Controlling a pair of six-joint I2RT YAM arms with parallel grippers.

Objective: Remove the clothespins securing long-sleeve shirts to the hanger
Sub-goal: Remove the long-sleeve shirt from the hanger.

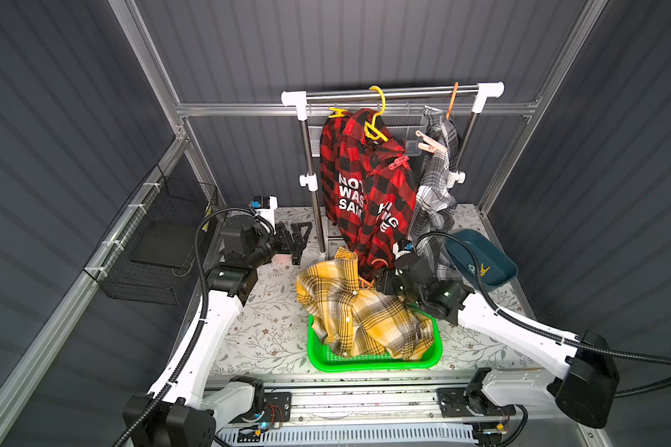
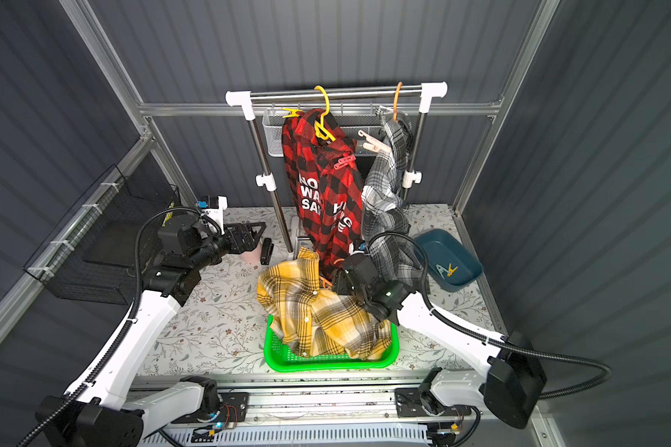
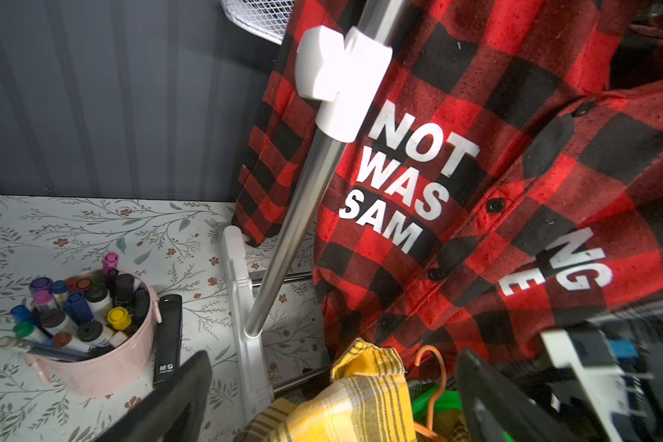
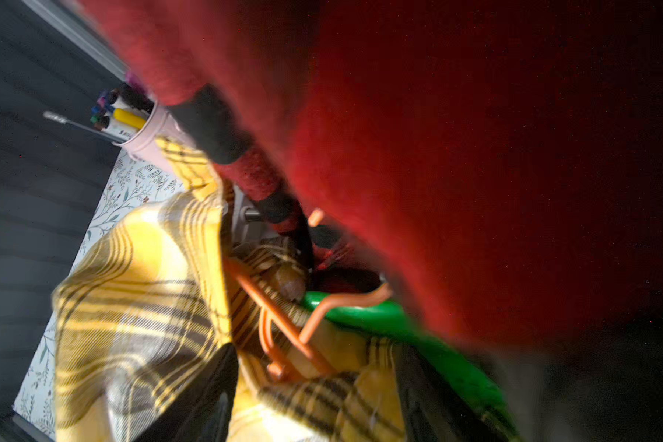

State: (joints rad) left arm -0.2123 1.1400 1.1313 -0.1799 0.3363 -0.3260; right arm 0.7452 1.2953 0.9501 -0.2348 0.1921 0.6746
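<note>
Floral-print table, dark ribbed walls. Rack at 12 o'clock: red check shirt carries yellow clothespin and red clothespin, grey shirt a salmon clothespin; only top views show these. Left gripper at 9 o'clock, jaws wide, empty. Right gripper over yellow shirt in green basket at 6 o'clock; wrist views show orange hanger on it, near hidden from above; whether it grips, cannot tell

Left arm & right arm: white links, black joint housings. Black ribbed hose along each, held w/ white zip ties. Left gripper black, angular. White wrist mount w/ blue plug. Green LED on R wrist. Big black elbow box on each.
</note>
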